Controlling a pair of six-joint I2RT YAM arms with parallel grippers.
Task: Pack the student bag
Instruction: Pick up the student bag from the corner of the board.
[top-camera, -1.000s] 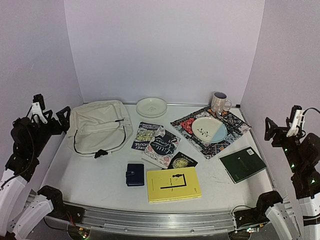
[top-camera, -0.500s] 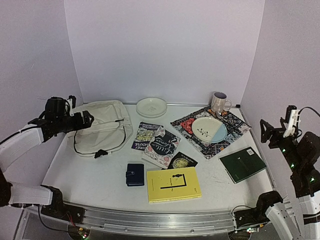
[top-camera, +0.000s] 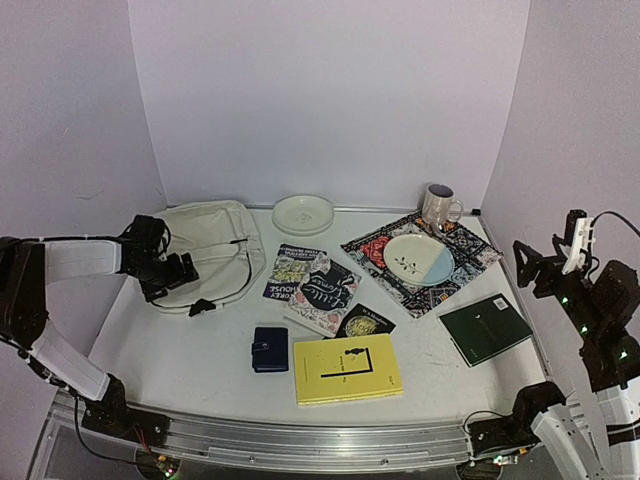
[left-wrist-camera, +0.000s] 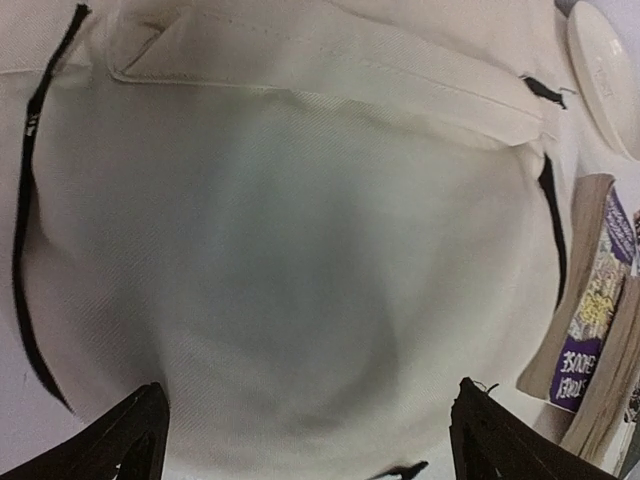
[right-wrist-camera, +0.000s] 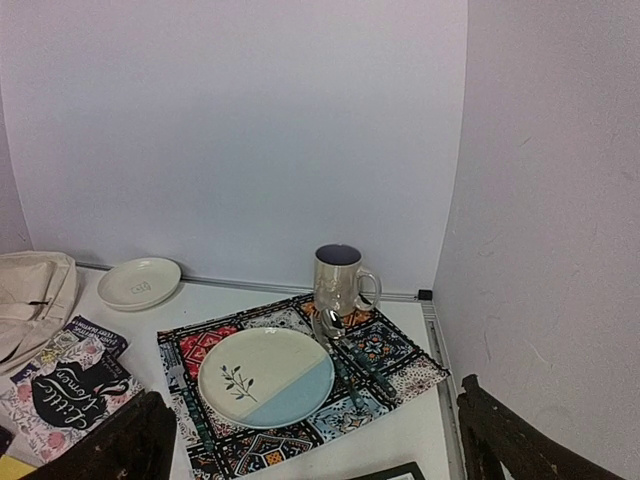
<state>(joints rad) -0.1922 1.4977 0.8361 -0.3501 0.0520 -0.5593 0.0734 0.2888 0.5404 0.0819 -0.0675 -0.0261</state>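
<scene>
At centre left of the top view, the bag (top-camera: 205, 250) lies flat on the counter (top-camera: 180, 350), just left of the books (top-camera: 320, 285). Left claw (top-camera: 178, 270): fingers spread wide, holding nothing, positioned over the bag's near-left part; cream fabric fills its wrist view. Right claw (top-camera: 535, 268): fingers spread wide, holding nothing, raised at the right edge of the frame, facing the placemat (top-camera: 470, 255), plate (top-camera: 418, 258) and mug (top-camera: 438, 206).
</scene>
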